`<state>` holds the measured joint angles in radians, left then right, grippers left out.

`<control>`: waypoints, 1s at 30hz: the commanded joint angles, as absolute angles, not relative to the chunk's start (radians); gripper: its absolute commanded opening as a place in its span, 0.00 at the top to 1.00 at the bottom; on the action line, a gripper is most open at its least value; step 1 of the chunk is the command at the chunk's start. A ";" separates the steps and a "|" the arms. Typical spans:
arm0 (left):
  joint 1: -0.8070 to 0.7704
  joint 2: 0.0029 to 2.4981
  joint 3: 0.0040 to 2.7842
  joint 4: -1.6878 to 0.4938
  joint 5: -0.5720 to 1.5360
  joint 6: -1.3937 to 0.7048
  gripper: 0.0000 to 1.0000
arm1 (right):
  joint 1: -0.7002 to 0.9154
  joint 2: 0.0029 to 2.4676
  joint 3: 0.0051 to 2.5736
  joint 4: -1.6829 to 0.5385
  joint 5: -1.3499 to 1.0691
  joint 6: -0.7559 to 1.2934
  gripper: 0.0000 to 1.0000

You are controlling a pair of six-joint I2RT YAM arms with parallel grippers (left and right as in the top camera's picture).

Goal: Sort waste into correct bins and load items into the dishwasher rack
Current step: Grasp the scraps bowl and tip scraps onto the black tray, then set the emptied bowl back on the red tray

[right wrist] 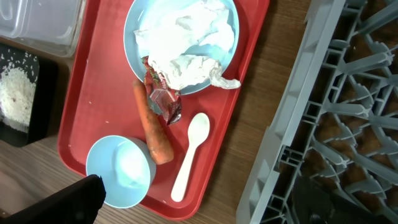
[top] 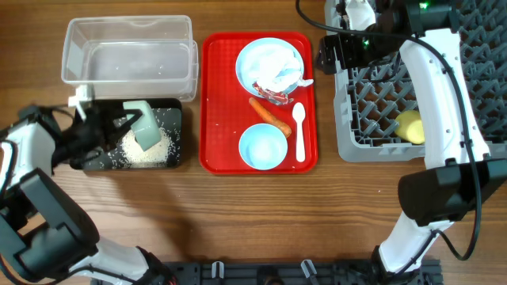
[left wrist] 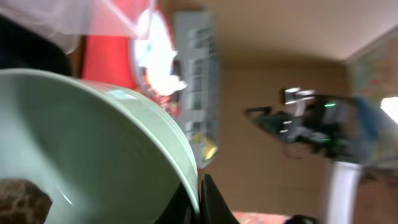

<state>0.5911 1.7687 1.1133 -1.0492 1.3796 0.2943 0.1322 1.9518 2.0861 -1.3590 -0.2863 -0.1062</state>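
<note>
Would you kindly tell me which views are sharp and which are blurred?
Overhead: sharp and evenly lit, white rice grains distinct in the shallow black rectangular tray. Left wrist: smeared background, only the close pale green bowl readable. Right wrist: crisp on the flat red serving tray.

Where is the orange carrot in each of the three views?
Overhead: carrot mid red tray, left of the white spoon.
Left wrist: carrot not visible; blurred view.
Right wrist: carrot lower left of centre, left of the spoon.
Shared landmark: the red tray, seen in all three.
</note>
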 commanded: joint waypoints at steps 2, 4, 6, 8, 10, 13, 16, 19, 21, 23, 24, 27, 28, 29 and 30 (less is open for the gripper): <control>0.641 1.776 1.086 -1.036 1.577 0.363 0.96 | 0.132 1.927 2.099 -1.353 -0.276 -0.105 0.00; 0.643 1.776 1.086 -1.043 1.577 0.355 0.96 | 0.132 1.927 2.099 -1.353 -0.276 -0.105 0.00; 0.643 1.776 1.087 -1.063 1.577 0.300 0.96 | 0.132 1.927 2.099 -1.354 -0.276 -0.104 0.00; 0.643 1.776 1.087 -1.077 1.577 0.296 0.96 | 0.132 1.927 2.099 -1.354 -0.276 -0.104 0.00; 0.644 1.776 1.087 -1.047 1.577 0.304 0.96 | 0.132 1.927 2.099 -1.354 -0.276 -0.102 0.00; 0.644 1.776 1.087 -1.037 1.577 0.295 0.96 | 0.132 1.927 2.099 -1.359 -0.277 -0.102 0.00; 0.643 1.773 1.087 -1.040 1.576 0.273 0.96 | 0.132 1.927 2.099 -1.362 -0.277 -0.102 0.00; 0.603 1.744 1.093 -1.039 1.576 0.309 0.96 | 0.132 1.927 2.099 -1.361 -0.276 -0.102 0.00; 0.538 1.699 1.118 -1.035 1.566 0.337 0.96 | 0.132 1.927 2.099 -1.361 -0.276 -0.102 0.00; 0.474 1.661 1.153 -1.028 1.508 0.336 0.96 | 0.132 1.927 2.099 -1.362 -0.276 -0.102 0.00; 0.419 1.635 1.181 -1.027 1.443 0.331 0.96 | 0.132 1.927 2.099 -1.362 -0.276 -0.102 0.00; 0.213 1.573 1.239 -0.989 1.185 0.246 0.96 | 0.132 1.927 2.099 -1.361 -0.276 -0.102 0.00; 0.150 1.562 1.243 -0.956 1.095 0.197 0.96 | 0.132 1.927 2.099 -1.362 -0.276 -0.102 0.00; 0.070 1.554 1.243 -0.910 0.963 0.135 0.96 | 0.132 1.927 2.099 -1.362 -0.276 -0.102 0.00; -0.016 1.554 1.243 -0.870 0.809 0.072 0.96 | 0.132 1.927 2.099 -1.362 -0.276 -0.102 0.00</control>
<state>0.1707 1.5845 1.2274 -0.9298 1.2259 0.2386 0.1322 1.9518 2.0861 -1.3609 -0.2863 -0.1062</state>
